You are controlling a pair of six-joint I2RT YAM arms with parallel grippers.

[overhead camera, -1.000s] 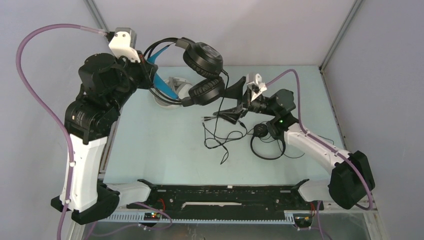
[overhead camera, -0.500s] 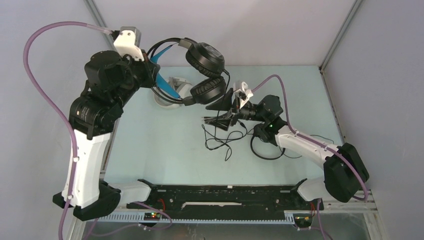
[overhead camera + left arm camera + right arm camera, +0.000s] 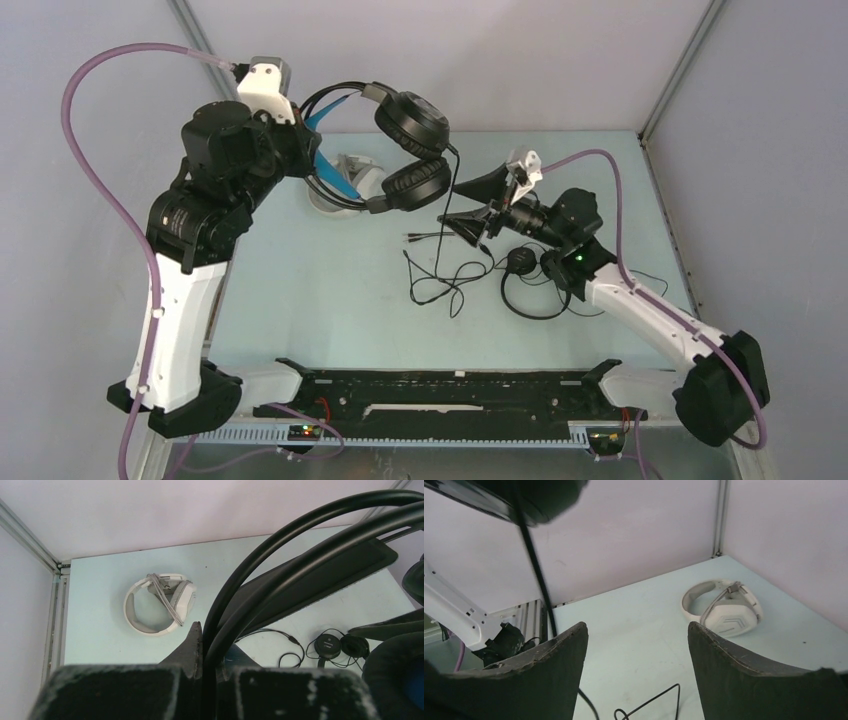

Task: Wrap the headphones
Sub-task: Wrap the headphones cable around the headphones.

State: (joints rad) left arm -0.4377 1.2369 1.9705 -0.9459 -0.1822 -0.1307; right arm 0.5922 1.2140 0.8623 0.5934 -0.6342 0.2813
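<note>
The black headphones (image 3: 410,120) with the blue lining are held up above the far left of the table (image 3: 300,300). Their headband is pinched between the jaws of the left gripper (image 3: 306,150), as is seen close up from the left wrist (image 3: 212,647). Their cable (image 3: 440,225) is hung from the upper earcup down to the table, where it is piled in loose loops. The right gripper (image 3: 470,205) is held just beside this cable with its jaws spread wide and nothing gripped between them. In the right wrist view the cable (image 3: 536,565) is seen passing by one finger (image 3: 559,670); whether it is touched cannot be told. The white headphones (image 3: 345,185) are laid at the far side of the table. The slim headphones (image 3: 530,285) are laid under the right arm.
</note>
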